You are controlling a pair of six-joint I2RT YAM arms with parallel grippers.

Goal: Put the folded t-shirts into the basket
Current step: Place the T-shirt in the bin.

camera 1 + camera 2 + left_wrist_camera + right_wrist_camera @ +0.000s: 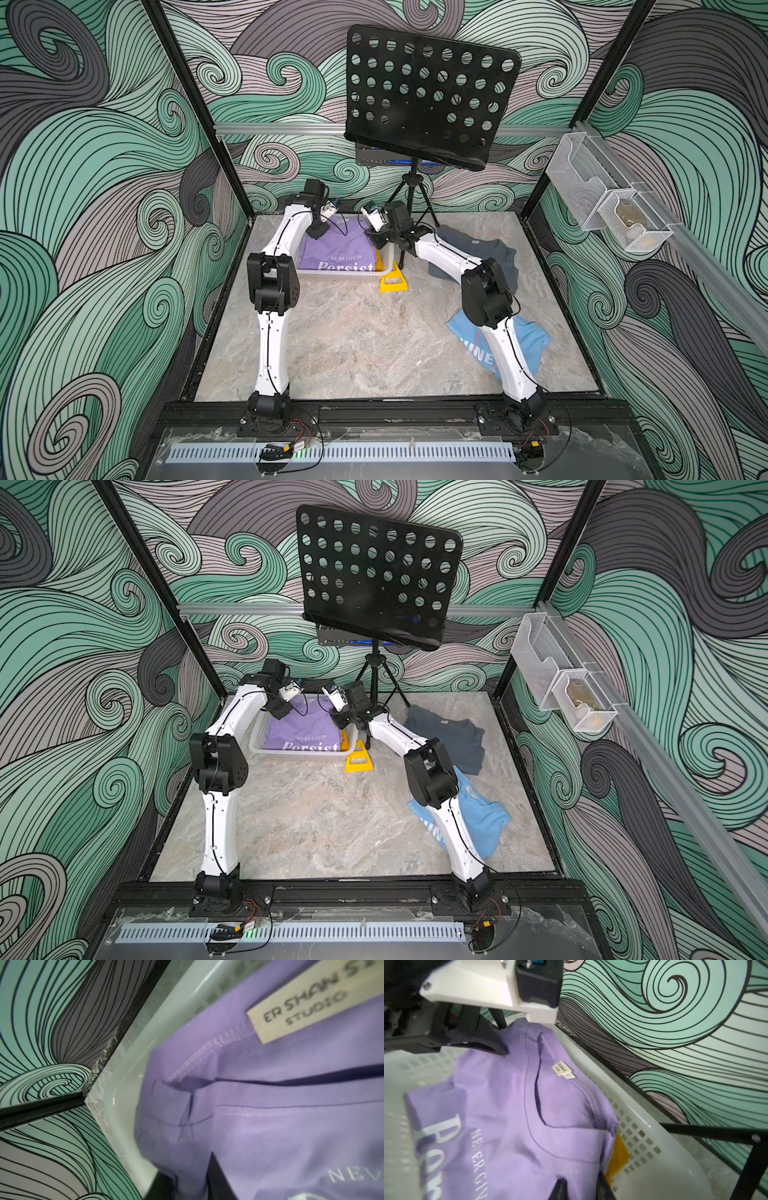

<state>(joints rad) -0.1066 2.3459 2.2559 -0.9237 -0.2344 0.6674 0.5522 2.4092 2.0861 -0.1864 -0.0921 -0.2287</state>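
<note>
The white basket stands at the table's far left. The lavender "Persist" t-shirt lies folded in it, on top of a mustard one of which only an edge peeks out. My left gripper is at the shirt's far left corner and my right gripper at its far right corner. Both have their jaws apart with slack lavender cloth between them. The grey t-shirt and the light blue t-shirt lie rumpled on the table at the right, partly behind the right arm.
A yellow plastic wedge sits by the basket's near right corner. A black music stand on a tripod rises behind the basket, close to the right wrist. Wire-mesh bins hang on the right wall. The basket rim stands clear of the left wall.
</note>
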